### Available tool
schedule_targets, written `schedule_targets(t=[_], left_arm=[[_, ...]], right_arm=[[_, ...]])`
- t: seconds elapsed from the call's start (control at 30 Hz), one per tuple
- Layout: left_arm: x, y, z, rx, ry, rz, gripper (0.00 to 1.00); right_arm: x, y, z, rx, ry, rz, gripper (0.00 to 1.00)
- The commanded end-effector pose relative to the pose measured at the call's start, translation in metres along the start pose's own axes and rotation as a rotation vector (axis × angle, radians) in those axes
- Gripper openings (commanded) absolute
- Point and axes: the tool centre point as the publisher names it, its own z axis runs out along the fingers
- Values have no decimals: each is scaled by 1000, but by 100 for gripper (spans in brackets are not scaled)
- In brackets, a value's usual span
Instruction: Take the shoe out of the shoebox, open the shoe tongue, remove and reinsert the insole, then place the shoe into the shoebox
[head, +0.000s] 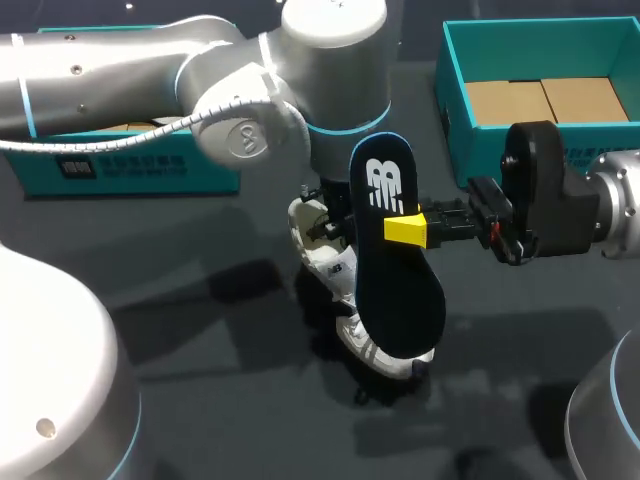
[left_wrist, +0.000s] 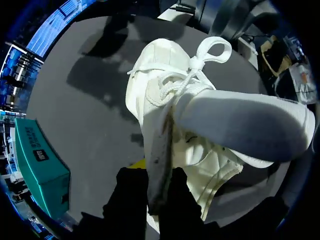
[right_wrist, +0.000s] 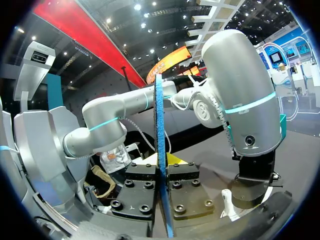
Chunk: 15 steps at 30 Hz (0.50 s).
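Dark grey matte tabletop (head: 520, 330), plain and even in tone, soft blurred shadows (head: 190, 310) lying across its middle and left part, slightly paler grey between them

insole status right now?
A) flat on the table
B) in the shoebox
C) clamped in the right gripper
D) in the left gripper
C: the right gripper has a finger on each face of the dark insole, which shows edge-on between them in the right wrist view, while the left gripper holds the white shoe.
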Motion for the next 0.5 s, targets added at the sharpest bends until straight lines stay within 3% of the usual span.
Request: schedule_targets(t=[0.03, 0.2, 0.4, 0.5], left_arm=[[8, -2, -6, -8, -14, 0, 0], [8, -2, -6, -8, -14, 0, 0], [1, 4, -14, 63, -88, 260, 0], [-3, 4, -14, 28, -101, 326, 0]], right_arm=[[1, -1, 1, -1, -2, 0, 0], [1, -1, 1, -1, -2, 0, 0], [1, -1, 1, -1, -2, 0, 0], [1, -1, 1, -1, -2, 0, 0]])
